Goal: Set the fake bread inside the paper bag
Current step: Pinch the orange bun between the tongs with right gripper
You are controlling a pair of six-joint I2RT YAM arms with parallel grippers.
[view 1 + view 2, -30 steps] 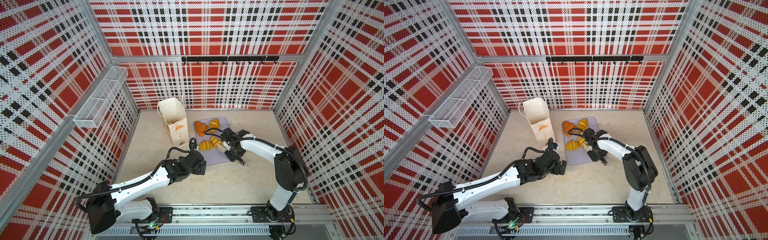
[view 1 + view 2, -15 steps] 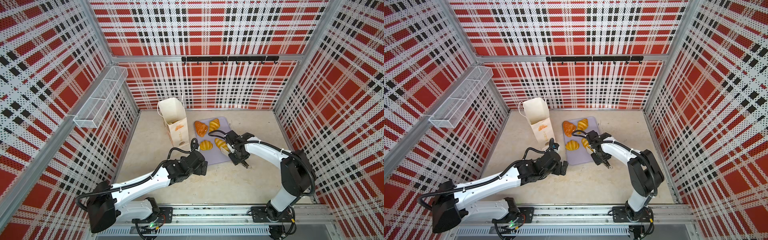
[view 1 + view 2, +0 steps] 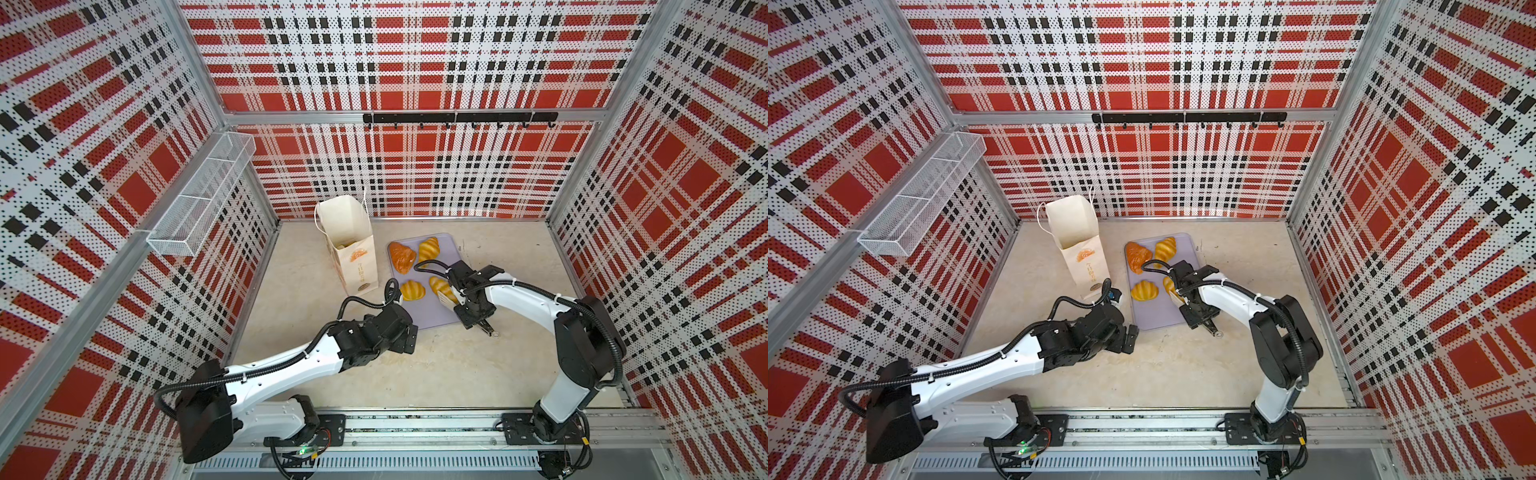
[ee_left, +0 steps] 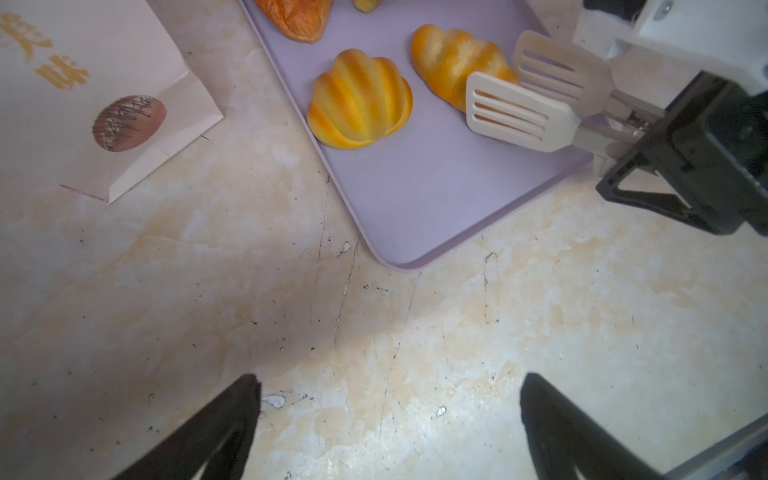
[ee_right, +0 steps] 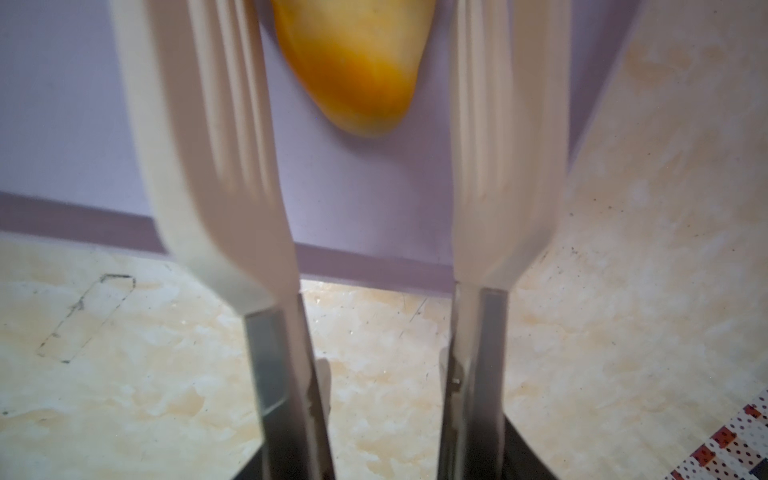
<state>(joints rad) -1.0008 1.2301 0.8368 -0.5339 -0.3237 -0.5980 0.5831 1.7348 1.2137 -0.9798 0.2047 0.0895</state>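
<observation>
Tongs point(image 4: 519, 110) in the right gripper point(image 3: 470, 311) have opened up since a second ago. The left arm has moved slightly to the right.

Closest to the robot is the bare table point(image 4: 374, 332). The left gripper point(image 4: 390, 377) hangs over it with its two black fingers point(image 4: 249, 386) far apart. It holds nothing.

Next comes the near corner of the flat purple tray point(image 4: 436, 199). The right gripper is over that end. It is closed on the metal handles of the tongs. The two cream blades stand apart and point into the tray.

The end of a long yellow roll point(image 5: 353, 75) lies between the blades. I cannot tell if a blade touches it. Just beside that roll, on the side of the bag, sits a yellow shell-shaped roll point(image 4: 359, 104).

At the far end of the tray lie a dark red-brown croissant point(image 3: 402, 257) and a yellow croissant point(image 3: 429, 249), side by side. All four of these breads are on the tray, not in the bag.

The paper bag point(image 3: 358, 270) stands up tall, just left of the tray, with its top open.

Farther off, a white wire basket point(image 3: 199, 199) hangs on the left wall. A black hook rail point(image 3: 457, 117) runs along the back wall.
</observation>
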